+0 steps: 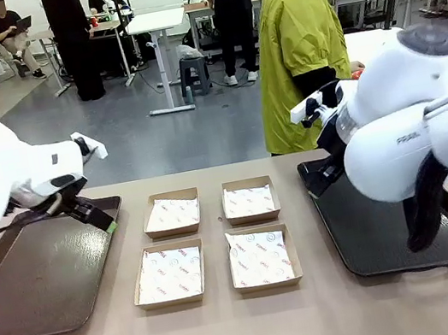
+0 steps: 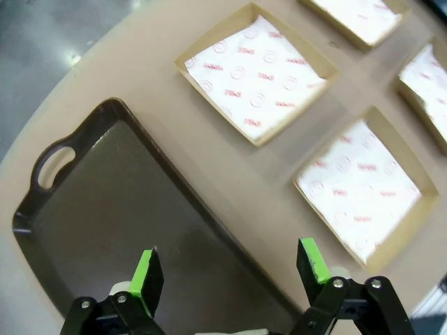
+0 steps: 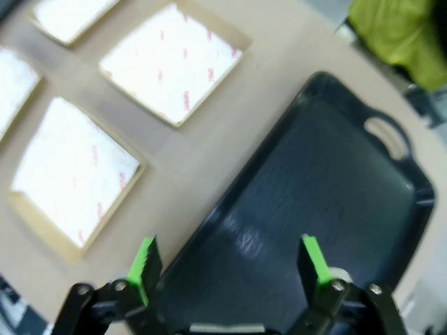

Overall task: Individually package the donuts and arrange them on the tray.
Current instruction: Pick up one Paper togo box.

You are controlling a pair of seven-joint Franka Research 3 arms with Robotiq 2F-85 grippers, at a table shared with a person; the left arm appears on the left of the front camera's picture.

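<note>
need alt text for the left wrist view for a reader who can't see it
The left pincer hangs open above a dark tray with a handle cutout, nothing between its green-tipped fingers. Next to the tray, on the tan table, sit paper-lined cardboard boxes, each one empty.

Lighting: bright, even, overhead; shadows faint, soft. Glare: dull sheen across left tray (image 1: 44,277). Distortion: left wrist view, table (image 2: 160,118) edge beyond left tray bows. Blur: right wrist view soft throughout; front view sharp
</note>
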